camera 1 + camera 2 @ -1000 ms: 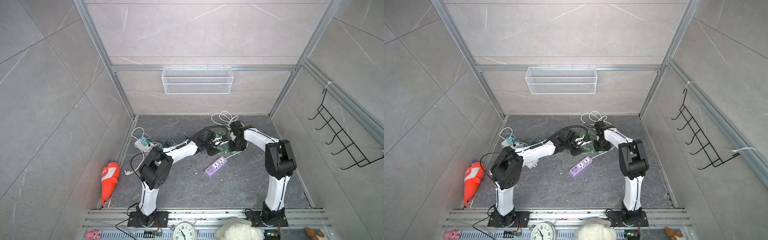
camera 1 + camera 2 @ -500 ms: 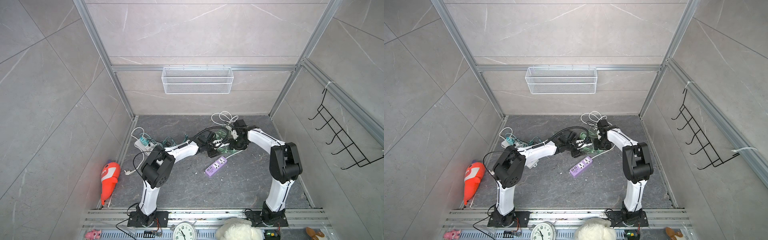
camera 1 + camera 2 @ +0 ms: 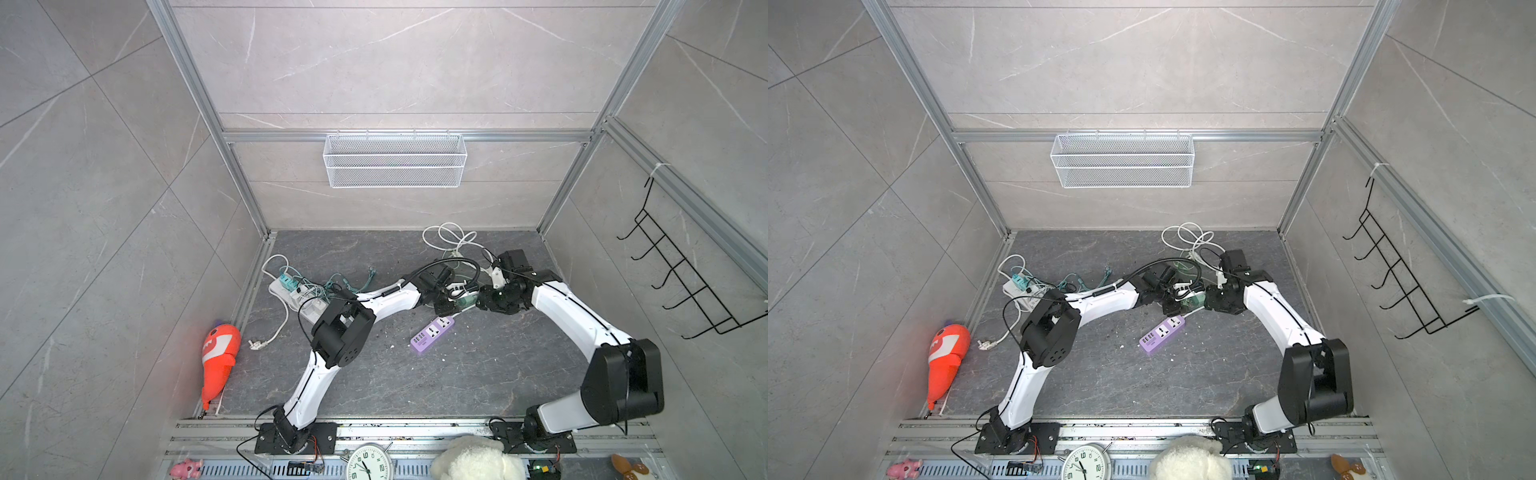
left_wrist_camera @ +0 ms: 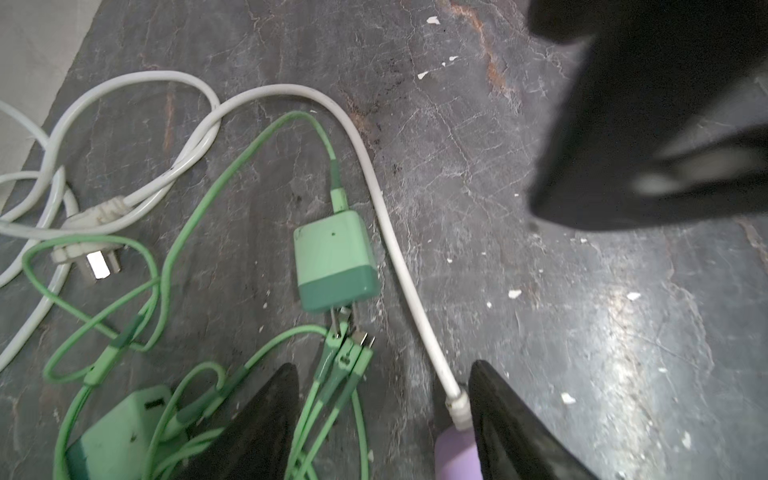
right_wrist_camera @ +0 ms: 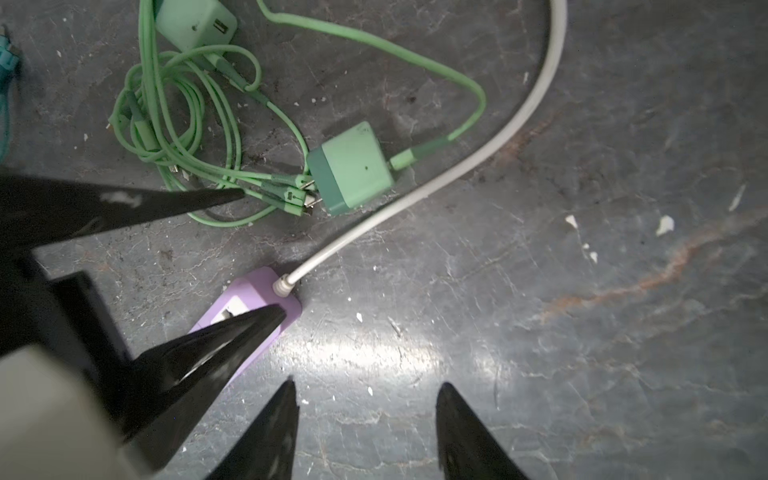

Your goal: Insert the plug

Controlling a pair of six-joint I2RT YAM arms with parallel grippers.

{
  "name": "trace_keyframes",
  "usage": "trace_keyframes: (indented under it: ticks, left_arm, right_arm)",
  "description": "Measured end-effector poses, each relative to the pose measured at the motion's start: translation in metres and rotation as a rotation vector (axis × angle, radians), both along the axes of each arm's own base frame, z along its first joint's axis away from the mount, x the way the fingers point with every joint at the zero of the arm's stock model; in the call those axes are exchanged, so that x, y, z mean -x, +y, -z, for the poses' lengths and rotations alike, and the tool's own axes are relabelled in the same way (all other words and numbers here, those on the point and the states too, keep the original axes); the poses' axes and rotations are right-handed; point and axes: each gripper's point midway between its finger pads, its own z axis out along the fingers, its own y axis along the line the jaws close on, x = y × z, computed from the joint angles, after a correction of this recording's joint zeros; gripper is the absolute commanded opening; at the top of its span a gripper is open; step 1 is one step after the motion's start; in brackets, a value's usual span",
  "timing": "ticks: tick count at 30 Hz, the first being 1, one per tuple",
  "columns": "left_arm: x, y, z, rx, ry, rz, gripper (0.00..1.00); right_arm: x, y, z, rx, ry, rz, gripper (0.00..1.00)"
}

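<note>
The left gripper [image 4: 384,365] and the right gripper [image 5: 368,384] hang close together at the far middle, both gaping wide and empty. The purple power strip [image 3: 432,335] lies just nearer; the green plug [image 4: 336,259] lies flat beyond it, close beside its white cord [image 4: 399,249], prongs bare.

Top views high overhead, wrist views close, sharing charger [image 4: 336,257]

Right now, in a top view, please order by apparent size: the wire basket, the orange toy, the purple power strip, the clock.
1. wire basket
2. orange toy
3. purple power strip
Unranked: clock, cut off by the picture's edge; what shows looks close to the strip.
</note>
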Motion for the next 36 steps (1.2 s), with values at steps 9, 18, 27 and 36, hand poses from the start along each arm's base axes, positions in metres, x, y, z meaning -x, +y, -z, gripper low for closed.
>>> trace_keyframes:
  ticks: [9,18,27,36]
  left_arm:
    - [-0.012,-0.018,0.020,-0.020,0.015,-0.025,0.66]
    - [-0.035,-0.025,0.038,-0.020,0.017,-0.139,0.66]
    - [-0.035,-0.027,0.038,0.014,0.077,-0.192,0.67]
    - [-0.043,-0.030,0.030,0.052,0.107,-0.242,0.67]
  right_arm:
    - [0.023,-0.009,-0.012,-0.019,-0.046,0.042,0.54]
    - [0.024,-0.011,-0.022,-0.027,-0.079,0.055,0.53]
    - [0.025,-0.011,-0.020,-0.028,-0.075,0.055,0.53]
    - [0.025,-0.009,-0.019,-0.040,-0.072,0.051,0.52]
